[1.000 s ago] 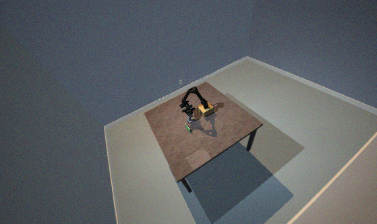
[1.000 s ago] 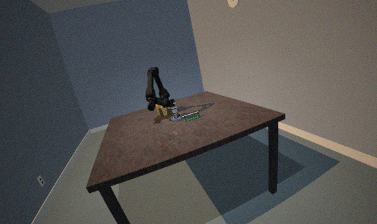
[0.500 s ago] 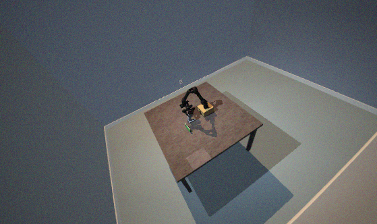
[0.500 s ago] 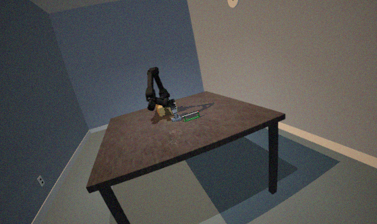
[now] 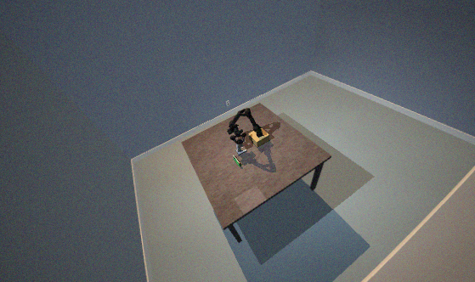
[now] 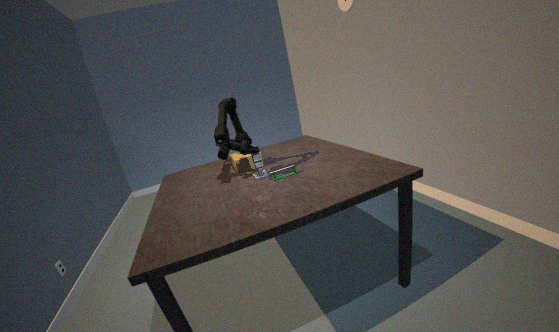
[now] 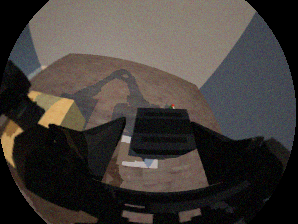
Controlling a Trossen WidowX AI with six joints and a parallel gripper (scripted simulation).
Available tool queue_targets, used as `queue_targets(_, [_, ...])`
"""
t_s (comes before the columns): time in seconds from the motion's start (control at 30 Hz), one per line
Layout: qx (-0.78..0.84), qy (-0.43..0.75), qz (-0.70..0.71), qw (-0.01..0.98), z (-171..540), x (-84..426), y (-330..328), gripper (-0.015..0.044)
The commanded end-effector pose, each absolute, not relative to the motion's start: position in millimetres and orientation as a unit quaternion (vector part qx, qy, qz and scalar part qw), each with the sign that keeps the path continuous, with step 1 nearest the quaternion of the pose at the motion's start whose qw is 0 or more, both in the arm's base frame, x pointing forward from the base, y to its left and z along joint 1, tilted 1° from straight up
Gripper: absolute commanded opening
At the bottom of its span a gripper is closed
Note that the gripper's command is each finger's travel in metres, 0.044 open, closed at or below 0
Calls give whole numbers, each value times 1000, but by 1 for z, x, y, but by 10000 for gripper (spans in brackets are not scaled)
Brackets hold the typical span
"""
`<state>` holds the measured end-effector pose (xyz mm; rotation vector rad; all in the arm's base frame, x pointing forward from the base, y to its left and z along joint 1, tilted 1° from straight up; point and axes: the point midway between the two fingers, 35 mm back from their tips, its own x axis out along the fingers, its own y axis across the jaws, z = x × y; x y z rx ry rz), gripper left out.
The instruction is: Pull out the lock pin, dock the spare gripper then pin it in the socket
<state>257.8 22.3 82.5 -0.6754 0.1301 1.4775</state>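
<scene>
My gripper [image 5: 239, 139] [image 6: 256, 151] [image 7: 158, 123] is open, its fingers apart on either side of the spare gripper's dark block. The spare gripper [image 5: 239, 146] [image 6: 258, 160] [image 7: 162, 142] stands roughly upright over the pale mount [image 5: 242, 151] [image 6: 261, 175] [image 7: 140, 164]. How deep its spigot sits in the socket is hidden. A thin pale bar with a red end, which looks like the lock pin [image 6: 284, 170], lies along the top of a green rack [image 5: 237, 162] [image 6: 285, 176] beside the mount. In the wrist view only a small red spot shows behind the block.
A yellow box [image 5: 260, 141] [image 6: 240, 162] [image 7: 61, 111] stands on the table [image 5: 207, 178] [image 6: 199, 215] [image 7: 170, 177] by the arm's base. The green rack is close to the mount, on the side away from the box. The arm arches above the box.
</scene>
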Motion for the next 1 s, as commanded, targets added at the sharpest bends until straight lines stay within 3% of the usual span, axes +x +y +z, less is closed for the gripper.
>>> queue_targets(0.0, [-303,58,659,686,91,255,22,440])
queue_targets(0.97, [-261,71,667,694,155,236,26,440])
